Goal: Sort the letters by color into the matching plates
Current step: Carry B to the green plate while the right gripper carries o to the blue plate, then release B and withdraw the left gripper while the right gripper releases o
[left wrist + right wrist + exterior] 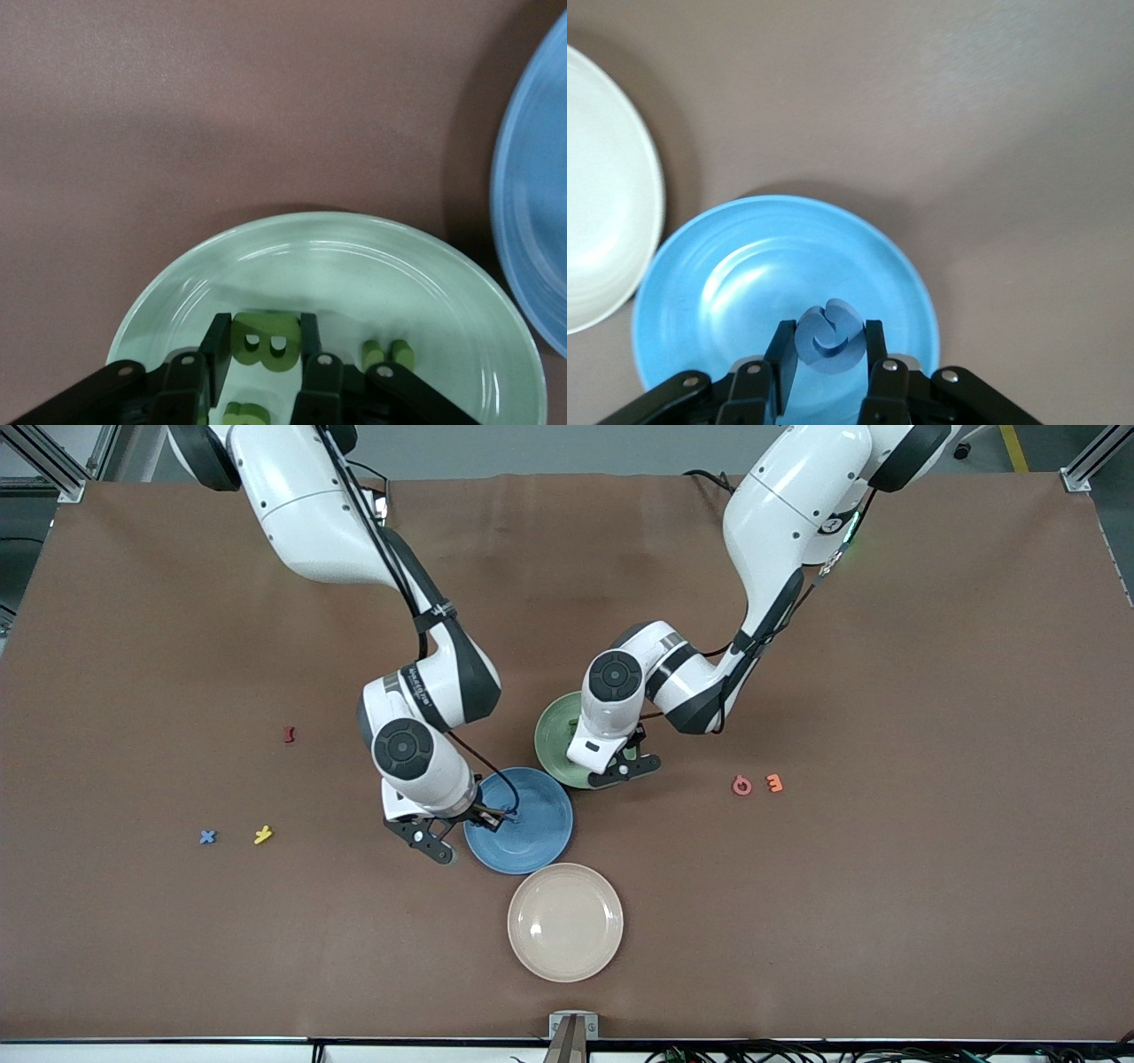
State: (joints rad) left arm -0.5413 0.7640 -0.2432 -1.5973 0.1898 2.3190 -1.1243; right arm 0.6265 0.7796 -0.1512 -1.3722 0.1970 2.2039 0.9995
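My left gripper (617,769) is over the pale green plate (554,731), shut on a green letter B (263,343) held just above the plate's floor (354,257). Two more green letters (390,354) (246,413) lie in that plate. My right gripper (462,831) is over the blue plate (532,824), at the rim toward the right arm's end. It is shut on a round blue letter (829,336) above the plate (744,283). A blue X (207,836) lies on the table toward the right arm's end.
A cream plate (565,921) sits nearer the front camera, touching the blue plate. A yellow piece (263,834) lies beside the blue X, with a red piece (289,734) farther back. A pink ring (741,785) and an orange piece (774,783) lie toward the left arm's end.
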